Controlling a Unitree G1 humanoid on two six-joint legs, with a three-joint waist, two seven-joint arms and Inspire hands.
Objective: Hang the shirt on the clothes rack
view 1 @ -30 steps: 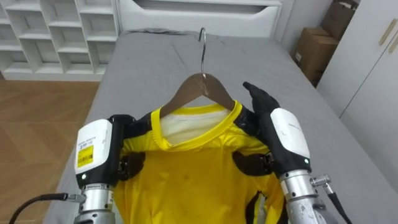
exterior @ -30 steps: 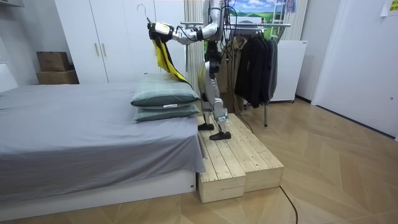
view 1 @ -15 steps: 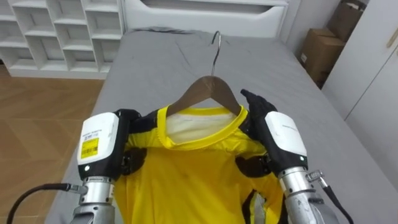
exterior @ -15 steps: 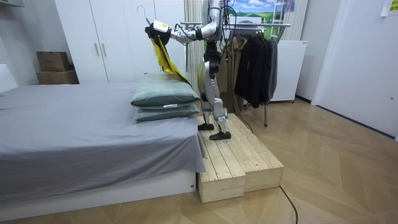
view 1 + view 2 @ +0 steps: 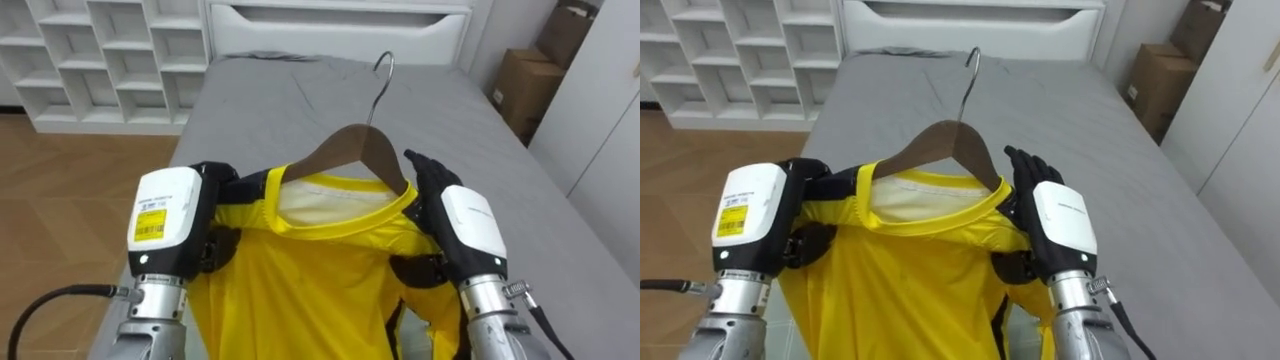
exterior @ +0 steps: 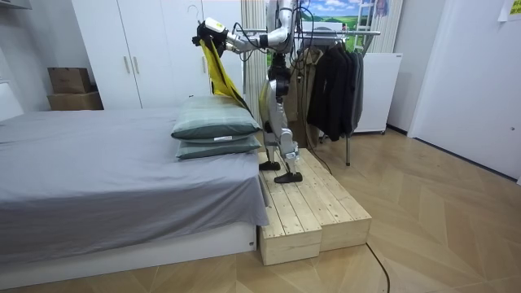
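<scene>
Now | left robot hand [image 5: 208, 205] clutches shirt; right robot hand [image 5: 458, 218] open | room view: rack [image 6: 352, 33] behind

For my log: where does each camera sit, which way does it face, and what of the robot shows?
Left eye view: on the head, looking down along the grey bed; left hand holds up the yellow shirt on a wooden hanger, right hand open beside it.
Right eye view: beside it, same scene, same hands.
Room view: across the room, side-on to the bed; robot, head out of frame, standing on a wooden platform before a clothes rack.
Shared: shirt and bed in all three.
</scene>
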